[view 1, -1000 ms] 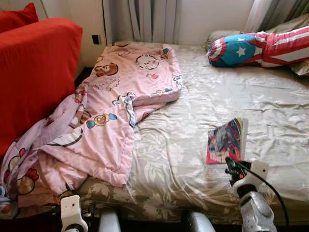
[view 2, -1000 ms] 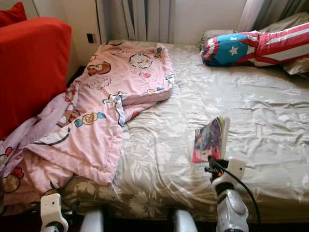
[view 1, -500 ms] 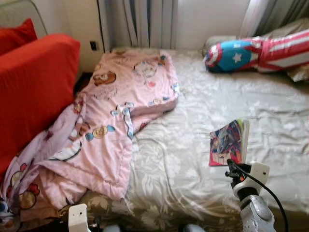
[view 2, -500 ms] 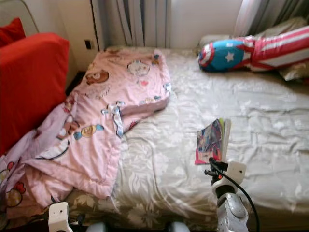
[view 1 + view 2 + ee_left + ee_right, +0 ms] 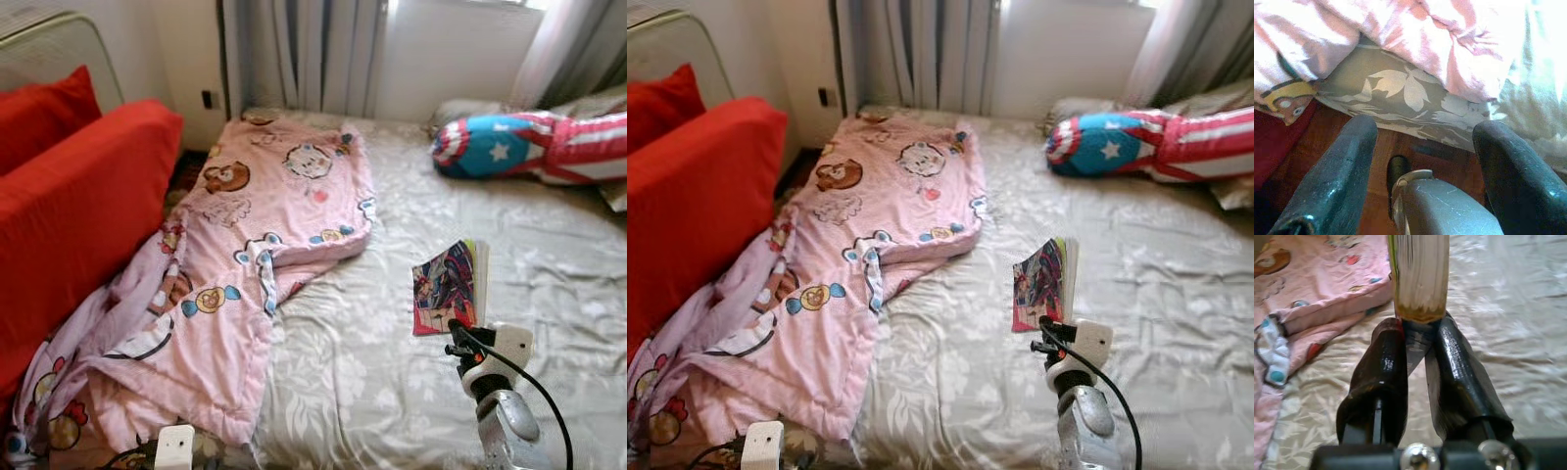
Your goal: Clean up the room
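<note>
With the right gripper (image 5: pixel 1418 340) clamped on the book (image 5: pixel 449 287) above the bed (image 5: pixel 549 245) at right, and the left gripper (image 5: pixel 1425 156) open, low at the near-left edge, you should next carry the book clear to 1 storage spot.

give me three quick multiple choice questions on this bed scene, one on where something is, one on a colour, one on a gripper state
1. Where does the pink blanket lie?
A. on the bed's left part, spilling over the edge
B. folded at the head by the window
C. on the red sofa

2. What colour is the sofa beside the bed?
A. grey
B. red
C. blue

3. How is the right gripper?
A. open above the sheet
B. shut on nothing
C. shut on the book

Answers:
1 A, the blanket drapes off the bed on the robot's left.
2 B, its cushions are plain red.
3 C, both fingers press the book by its lower edge.
</note>
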You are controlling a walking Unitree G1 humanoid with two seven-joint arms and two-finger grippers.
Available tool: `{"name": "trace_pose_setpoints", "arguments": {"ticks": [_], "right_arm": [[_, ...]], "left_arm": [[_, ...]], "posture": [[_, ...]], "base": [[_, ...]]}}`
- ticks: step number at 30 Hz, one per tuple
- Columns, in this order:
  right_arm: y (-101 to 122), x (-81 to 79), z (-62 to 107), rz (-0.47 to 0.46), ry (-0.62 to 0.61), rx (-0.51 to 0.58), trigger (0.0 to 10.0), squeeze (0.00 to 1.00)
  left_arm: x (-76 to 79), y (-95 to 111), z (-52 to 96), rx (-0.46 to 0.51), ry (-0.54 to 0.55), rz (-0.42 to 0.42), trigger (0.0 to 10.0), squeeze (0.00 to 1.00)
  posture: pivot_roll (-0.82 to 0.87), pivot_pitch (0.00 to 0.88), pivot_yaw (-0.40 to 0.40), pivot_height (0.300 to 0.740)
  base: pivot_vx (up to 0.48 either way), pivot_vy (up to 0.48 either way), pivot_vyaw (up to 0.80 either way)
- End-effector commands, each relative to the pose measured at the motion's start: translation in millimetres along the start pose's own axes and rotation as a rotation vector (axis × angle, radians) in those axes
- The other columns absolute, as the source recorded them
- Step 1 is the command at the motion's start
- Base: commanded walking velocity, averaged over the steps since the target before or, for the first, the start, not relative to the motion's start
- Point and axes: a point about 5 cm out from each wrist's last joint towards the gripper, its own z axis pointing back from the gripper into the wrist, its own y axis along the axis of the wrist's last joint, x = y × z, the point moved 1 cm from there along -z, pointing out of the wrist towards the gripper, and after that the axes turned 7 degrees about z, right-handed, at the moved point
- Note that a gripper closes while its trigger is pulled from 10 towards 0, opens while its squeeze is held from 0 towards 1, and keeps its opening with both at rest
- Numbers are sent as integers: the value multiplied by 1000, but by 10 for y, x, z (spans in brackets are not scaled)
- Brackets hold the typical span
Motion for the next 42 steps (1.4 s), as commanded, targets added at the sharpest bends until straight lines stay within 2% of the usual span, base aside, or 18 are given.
{"name": "trace_pose_setpoints", "arguments": {"ticks": [1,11,25,29,35,42], "right_arm": [[78,7,-6,24,-12,43,10000,0],[51,38,20,33,-47,38,10000,0],[29,-12,12,25,-49,27,10000,0],[-6,1,30,2,-53,17,10000,0],[-9,7,48,-1,-57,27,10000,0],[10,-8,43,8,-55,43,10000,0]], "left_arm": [[-38,-86,26,-34,14,0,10000,0],[-46,-90,23,-47,11,-3,10000,0],[-23,-107,20,-68,-9,-36,10000,0],[-10,-107,18,-68,-15,-49,10000,0],[-7,-126,23,-74,-11,-57,10000,0],[-19,-142,31,-78,-8,-55,10000,0]], "posture": [[22,0,-112,740],[20,0,-104,740],[21,0,-101,740],[21,0,-101,740],[17,0,-100,740],[21,0,-104,740]], "base": [[0,0,0],[0,0,0],[0,0,0],[0,0,-655],[0,-441,-646],[0,-480,0]]}}
